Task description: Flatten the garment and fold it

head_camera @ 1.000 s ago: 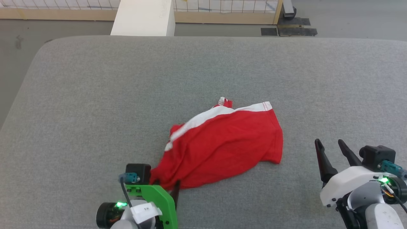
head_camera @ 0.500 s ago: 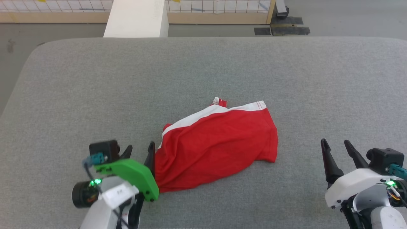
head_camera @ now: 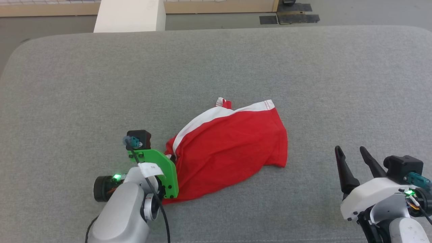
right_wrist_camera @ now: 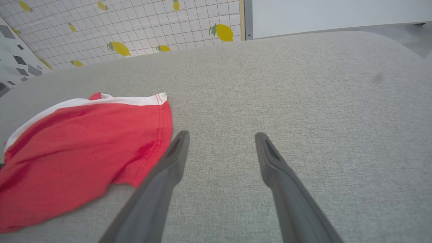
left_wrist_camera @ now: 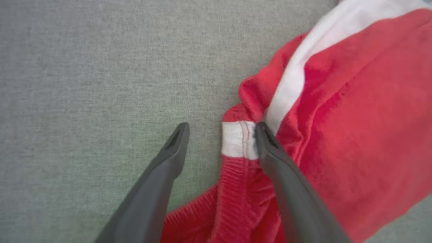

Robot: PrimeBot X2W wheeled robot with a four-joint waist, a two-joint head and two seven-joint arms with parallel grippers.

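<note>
Item: the garment, red shorts with a white side stripe, is lying crumpled mid-table, nearer the front edge. My left gripper is standing wide open astride its ribbed waistband corner, clamping nothing. My right gripper is hovering wide open, empty, well apart.

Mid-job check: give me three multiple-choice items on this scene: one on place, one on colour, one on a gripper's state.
1. Where are the bright red soft fabric shorts from the right gripper? A. left of it, apart; B. between its fingers; C. right of it.
2. The shorts' side stripe is: A. yellow; B. white; C. black.
3. The left gripper is: A. shut on cloth; B. open, waistband between its fingers; C. open, far from the shorts.
A: grey padded surface shows between them. B: white band along the red. B: spread fingers flank the gathered waistband.
</note>
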